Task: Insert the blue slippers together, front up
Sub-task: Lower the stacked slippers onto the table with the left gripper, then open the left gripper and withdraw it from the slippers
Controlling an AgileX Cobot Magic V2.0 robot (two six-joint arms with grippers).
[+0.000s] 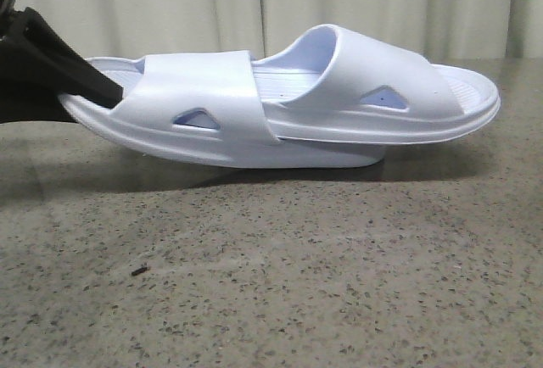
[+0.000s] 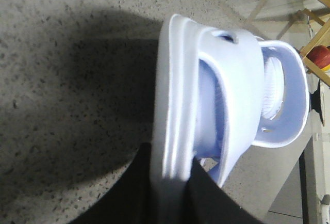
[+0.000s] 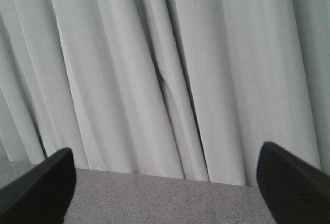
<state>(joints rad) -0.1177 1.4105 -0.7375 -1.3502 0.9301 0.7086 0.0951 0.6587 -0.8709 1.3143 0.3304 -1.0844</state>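
Observation:
Two pale blue slippers are pushed together in the front view. The left slipper [image 1: 199, 109] holds the right slipper [image 1: 382, 92], which passes under its wide strap and lies on its sole. My left gripper [image 1: 81, 80] is shut on the left end of the left slipper, and that end is tilted up off the table. In the left wrist view the black fingers [image 2: 136, 193] clamp the thick sole edge of the slipper [image 2: 175, 105], with the second slipper [image 2: 281, 95] seen beyond. My right gripper [image 3: 165, 182] is open and empty, and faces the curtain.
The speckled stone table [image 1: 271, 283] stretches in front of the slippers. A pale curtain [image 3: 154, 69] hangs behind the table's far edge. A wooden frame [image 2: 309, 12] with a red object stands off the table in the left wrist view.

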